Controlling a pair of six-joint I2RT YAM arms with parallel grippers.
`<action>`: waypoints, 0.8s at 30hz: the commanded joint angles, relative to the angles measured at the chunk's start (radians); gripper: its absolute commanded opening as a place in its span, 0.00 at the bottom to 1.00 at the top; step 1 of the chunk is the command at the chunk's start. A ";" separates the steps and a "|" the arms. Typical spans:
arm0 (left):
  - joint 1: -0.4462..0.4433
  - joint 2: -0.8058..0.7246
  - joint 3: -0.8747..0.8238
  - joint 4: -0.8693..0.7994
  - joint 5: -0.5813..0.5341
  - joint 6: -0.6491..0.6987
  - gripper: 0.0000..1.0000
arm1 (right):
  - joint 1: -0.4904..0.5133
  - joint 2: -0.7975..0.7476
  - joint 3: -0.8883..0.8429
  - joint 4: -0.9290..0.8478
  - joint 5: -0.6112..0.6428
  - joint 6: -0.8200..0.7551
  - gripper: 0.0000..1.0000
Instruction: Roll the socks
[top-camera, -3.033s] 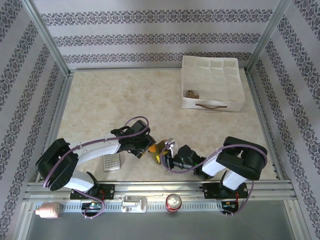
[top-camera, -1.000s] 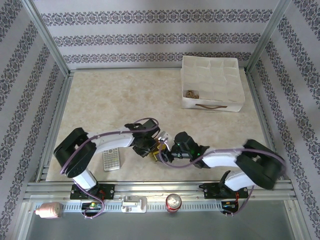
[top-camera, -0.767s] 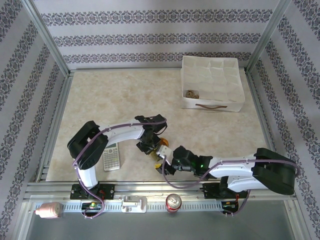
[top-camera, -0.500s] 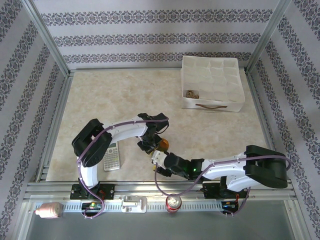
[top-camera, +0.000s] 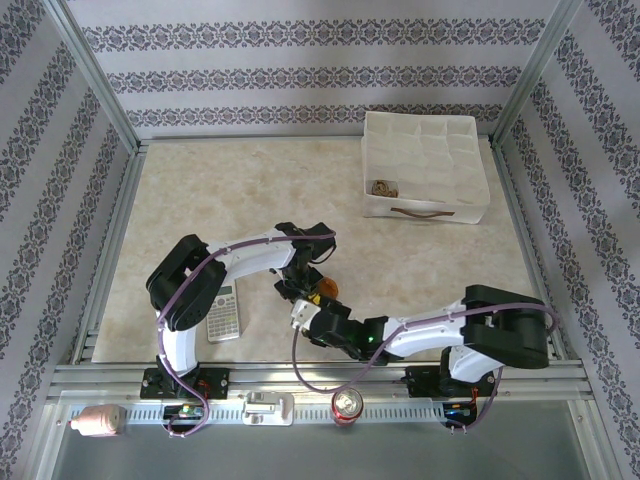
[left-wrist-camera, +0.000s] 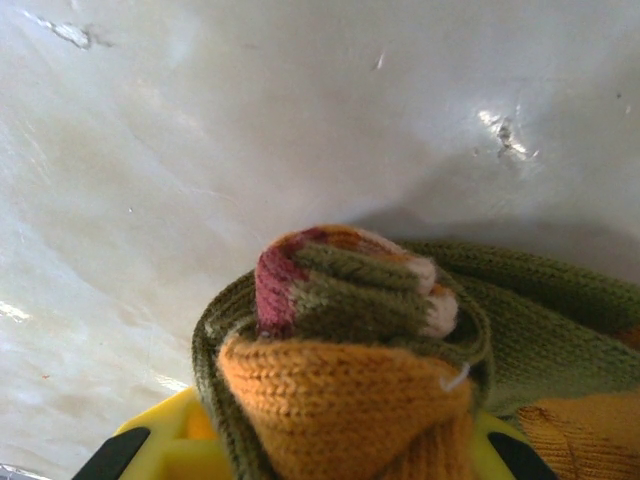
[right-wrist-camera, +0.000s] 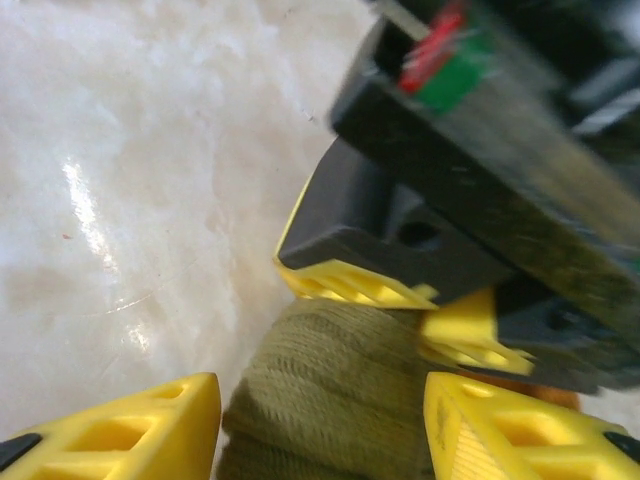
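Left pincer (left-wrist-camera: 322, 445) is closed almost fully on the olive-green sock (left-wrist-camera: 350, 300), and its yellow fingers (left-wrist-camera: 160, 450) show on either side beneath the bundle. The sock is only partly rolled, with a loose length still trailing from the bundle. An orange patch faces the left wrist camera, with a core of red, olive and pale stripes above it and olive knit wrapped around. The right pincer (right-wrist-camera: 320, 405) comes in from the opposite side with its jaws about halfway apart, one yellow finger on each side of the same roll. I cannot tell whether they press the fabric or only flank it. Both pincers meet over the middle of the table (top-camera: 190, 210), toward its near edge.

There are two socks, one calculator, one box and one can. The second sock (top-camera: 382, 187) is a small brown-and-beige bundle, too small to show its pattern. It lies in the white fabric organiser box (top-camera: 455, 208) at the table's far right corner, in the compartment at the box's near left corner. The box is divided into a grid of compartments and has one dark handle (top-camera: 415, 211) on its near wall. The grey calculator (top-camera: 222, 313) lies flat toward the near left corner, just beside the left arm. The drink can (top-camera: 347, 405) stands on the metal rail beyond the near edge, between the arm bases.
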 joint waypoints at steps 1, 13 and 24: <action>0.000 0.104 -0.065 -0.108 -0.001 0.026 0.00 | -0.016 0.074 0.070 -0.035 0.024 -0.004 0.50; 0.055 -0.050 -0.110 0.003 0.030 0.030 0.32 | -0.110 0.094 0.026 -0.235 -0.213 0.284 0.00; 0.159 -0.230 -0.195 0.276 0.060 0.009 0.88 | -0.275 0.079 -0.095 -0.129 -0.581 0.374 0.00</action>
